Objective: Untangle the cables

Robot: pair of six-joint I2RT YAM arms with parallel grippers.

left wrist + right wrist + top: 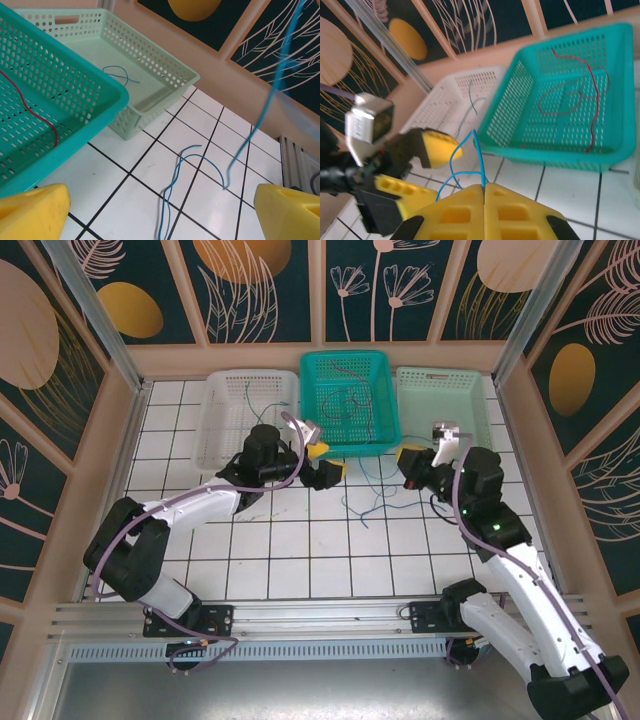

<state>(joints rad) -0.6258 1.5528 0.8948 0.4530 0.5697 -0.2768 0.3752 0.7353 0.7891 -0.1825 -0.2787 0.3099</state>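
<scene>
You are partway through, by the look of it: on the worktop (250, 540) the three baskets each hold some wire. The teal basket (312, 400) in the middle carries red cables (570, 97) that loop over one another, so that bundle looks unsorted. The white basket (222, 410) to its left has a thin greenish wire (471, 97) on its own, and the pale green basket (165, 65) to the right holds one short blue wire (120, 75). What is left, as far as you can judge, is those red loops and the blue strands out on the tiles. Your left claw (160, 200) stands wide and empty, held well up in front of the teal basket, with the blue cables on the tiles (175, 180) lying between and just ahead of its yellow fingers (30, 210). Your right claw (484, 192) is pinched fully together on a blue cable (476, 150), whose strand rises from the fingertips. In the left wrist view a blue strand (265, 100) hangs down to the tiles, near the loose ones.
</scene>
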